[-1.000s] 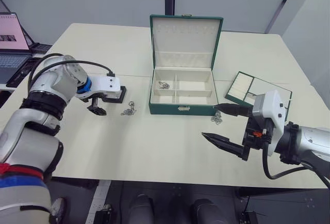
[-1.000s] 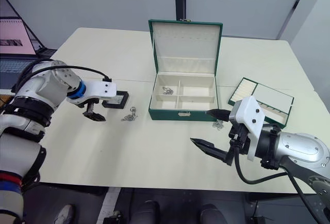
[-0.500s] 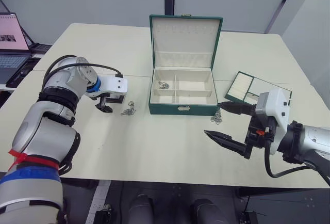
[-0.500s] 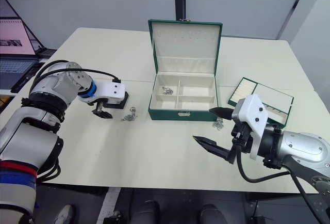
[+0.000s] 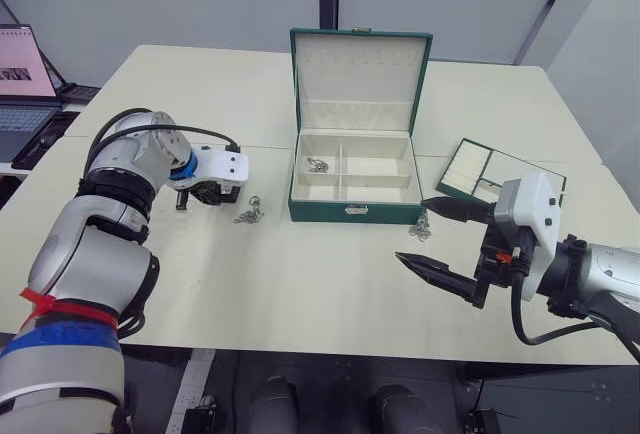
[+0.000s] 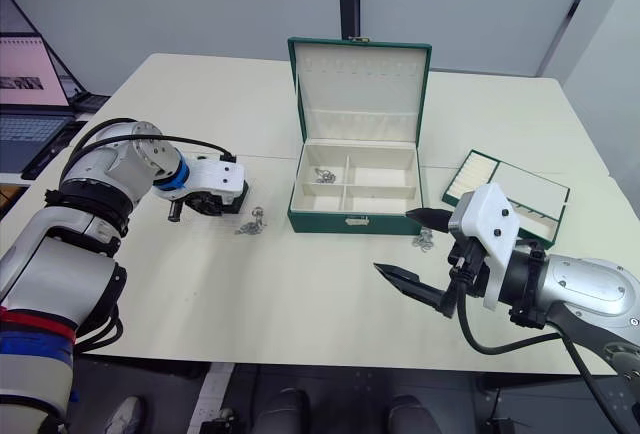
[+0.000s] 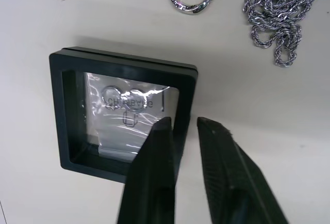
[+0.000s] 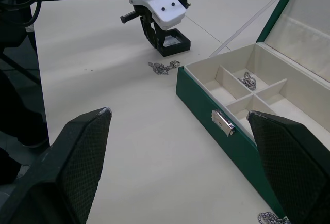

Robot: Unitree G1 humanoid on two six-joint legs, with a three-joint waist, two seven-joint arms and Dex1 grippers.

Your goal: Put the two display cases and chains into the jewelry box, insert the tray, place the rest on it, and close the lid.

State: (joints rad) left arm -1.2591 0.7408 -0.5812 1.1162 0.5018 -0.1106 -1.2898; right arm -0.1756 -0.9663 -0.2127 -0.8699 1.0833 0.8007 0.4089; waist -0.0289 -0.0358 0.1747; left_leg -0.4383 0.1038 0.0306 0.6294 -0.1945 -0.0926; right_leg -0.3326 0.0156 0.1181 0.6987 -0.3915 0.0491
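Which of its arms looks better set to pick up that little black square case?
The left one, I'd say. Its left gripper sits right at the display case, fingers straddling its frame edge. The right gripper hangs open across the table, beyond the jewelry box.

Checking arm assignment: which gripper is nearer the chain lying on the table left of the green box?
Left. The left gripper is at the display case right beside that chain; the right gripper hangs open beyond the jewelry box.
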